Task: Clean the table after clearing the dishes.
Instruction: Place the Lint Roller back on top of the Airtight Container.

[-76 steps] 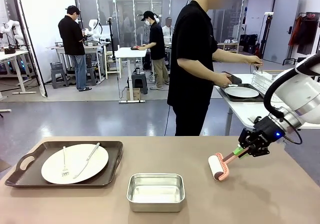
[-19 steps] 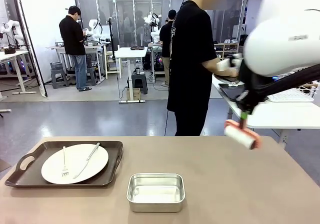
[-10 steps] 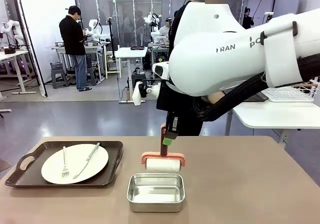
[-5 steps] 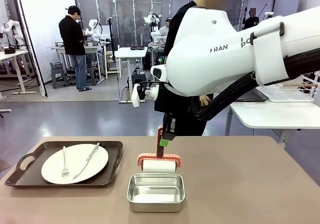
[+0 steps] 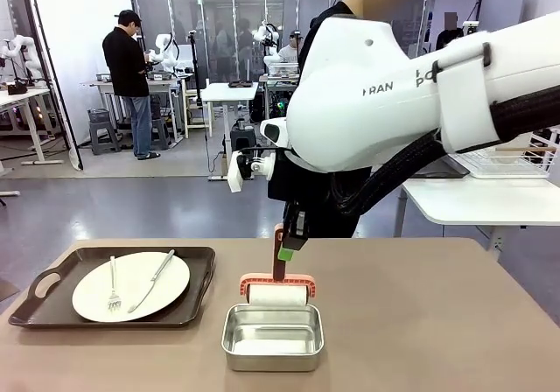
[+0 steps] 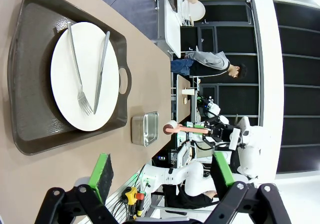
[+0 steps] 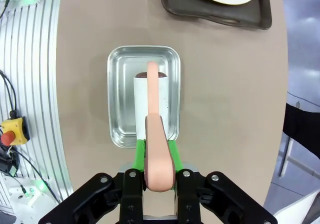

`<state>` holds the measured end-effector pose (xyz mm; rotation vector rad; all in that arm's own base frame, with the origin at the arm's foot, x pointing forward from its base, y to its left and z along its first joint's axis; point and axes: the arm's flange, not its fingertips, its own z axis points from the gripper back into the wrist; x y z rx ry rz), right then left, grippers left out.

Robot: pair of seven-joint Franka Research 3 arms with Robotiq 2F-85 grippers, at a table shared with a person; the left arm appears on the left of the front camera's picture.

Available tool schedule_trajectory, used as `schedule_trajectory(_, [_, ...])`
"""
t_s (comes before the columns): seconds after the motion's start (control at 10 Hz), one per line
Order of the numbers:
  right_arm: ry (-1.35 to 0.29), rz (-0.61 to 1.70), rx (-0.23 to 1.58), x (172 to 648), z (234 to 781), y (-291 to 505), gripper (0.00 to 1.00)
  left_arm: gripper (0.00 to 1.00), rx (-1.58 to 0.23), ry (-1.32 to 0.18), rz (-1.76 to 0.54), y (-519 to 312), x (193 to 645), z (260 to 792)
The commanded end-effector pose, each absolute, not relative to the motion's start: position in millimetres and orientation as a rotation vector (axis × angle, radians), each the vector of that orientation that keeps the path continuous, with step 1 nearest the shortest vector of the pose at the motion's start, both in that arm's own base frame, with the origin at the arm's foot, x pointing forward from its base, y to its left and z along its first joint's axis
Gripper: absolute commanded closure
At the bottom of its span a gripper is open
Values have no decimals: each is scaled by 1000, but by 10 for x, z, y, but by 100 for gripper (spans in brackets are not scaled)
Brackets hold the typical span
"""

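Nearest the robot, the left claw (image 6: pixel 162 171) hangs released, its green pads wide apart and holding nothing, above the left end of the worktop (image 5: pixel 420 322). If it comes down carelessly, it could clip the dark tray (image 5: pixel 197 269) below it.

Near the front edge stands the steel pan (image 5: pixel 273 339). The roller (image 5: pixel 276 294) is poised over it, white roll down and pink handle up. The right wrist view places the roll inside the pan's outline, but I cannot tell whether it touches the pan's floor. The right claw (image 7: pixel 159 151) is clenched on the handle, grasping it between its pads.

The main risk is the rim. If the roller comes down off-centre, its pink frame could catch the pan's far wall and shove or tip the light pan. A release from too high would probably let the roll bounce, leaving the handle propped over the edge. The handle is slim and smooth, so it may also pivot in the pads if the roll snags.

Farther left, the dishes sit uncleared on the tray: a white plate (image 5: pixel 131 285) with fork (image 5: pixel 113 283) and knife (image 5: pixel 153 280). That patch of worktop cannot be rolled until they go. The loose cutlery could slide if the tray is lifted unevenly.

Beyond the far edge a person (image 5: pixel 319 199) stands close behind the big right arm, and a wide swing could brush them.
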<state>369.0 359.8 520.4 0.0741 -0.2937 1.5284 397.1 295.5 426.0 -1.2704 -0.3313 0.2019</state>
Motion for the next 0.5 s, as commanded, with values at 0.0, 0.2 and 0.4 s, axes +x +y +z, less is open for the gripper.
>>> schedule_trajectory(0.0, [-278, 1506, 108, 3867, 5042, 3711, 79, 0, -1276, -331, 189, 2971, 3934, 4270])
schedule_trajectory(0.2, [-257, 1499, 145, 3948, 4922, 3749, 79, 0, -1276, -331, 189, 2971, 3934, 4270])
schedule_trajectory(0.4, [-204, 1487, 147, 4057, 4792, 3828, 79, 0, -1276, -331, 189, 2971, 3934, 4270])
